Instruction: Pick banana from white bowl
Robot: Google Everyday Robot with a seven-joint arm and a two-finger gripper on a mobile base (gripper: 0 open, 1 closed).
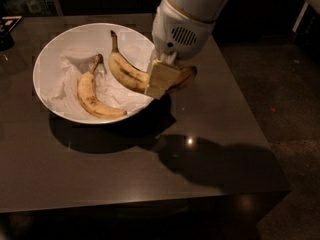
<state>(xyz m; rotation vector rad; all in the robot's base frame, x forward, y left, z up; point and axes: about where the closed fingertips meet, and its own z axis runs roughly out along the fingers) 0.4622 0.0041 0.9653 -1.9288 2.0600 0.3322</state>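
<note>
A dark brown, glossy, square bench (100, 174) fills most of the view. Its top shows one small bright glint of reflected light (189, 141) and broad soft shadows. Dark speckled floor (295, 109) lies to the right. The room behind is dim. The white gripper (161, 81) hangs above the bench's far side.

The dark table (215, 154) carries the white bowl (49, 51), end effector (162, 81) over its right rim.

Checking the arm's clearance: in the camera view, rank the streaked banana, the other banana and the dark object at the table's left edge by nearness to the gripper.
1. streaked banana, clamped in the gripper at the white bowl's right rim.
2. other banana, lying left in the bowl.
3. dark object, far-left table edge.
</note>
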